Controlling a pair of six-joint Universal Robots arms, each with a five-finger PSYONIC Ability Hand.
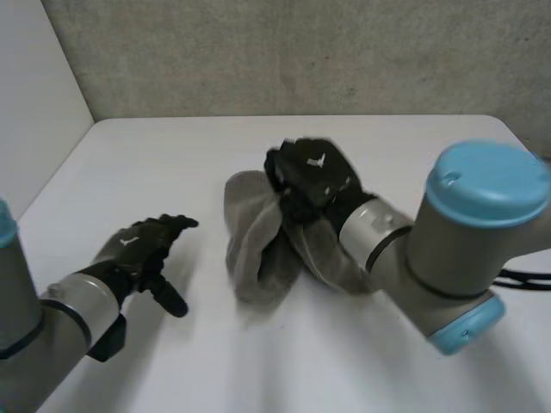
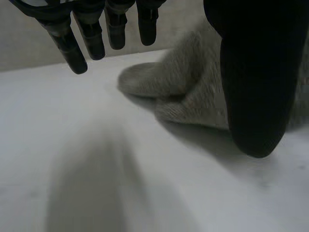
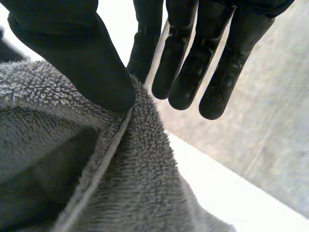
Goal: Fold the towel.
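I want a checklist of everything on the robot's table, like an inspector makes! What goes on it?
Surface: white table, with one towel on it.
Job's things: grey towel, bunched up and not folded; part of it is lifted, the rest lies on the table.
Clutter: nothing seen.
Hands: left hand open, low at the table beside the towel, apart from it; right hand pinches the towel's hemmed edge between thumb and fingers.
Cables: black ones seen at the table's right side.
Surroundings: rough grey wall behind the table, plain white panel at the robot's left.
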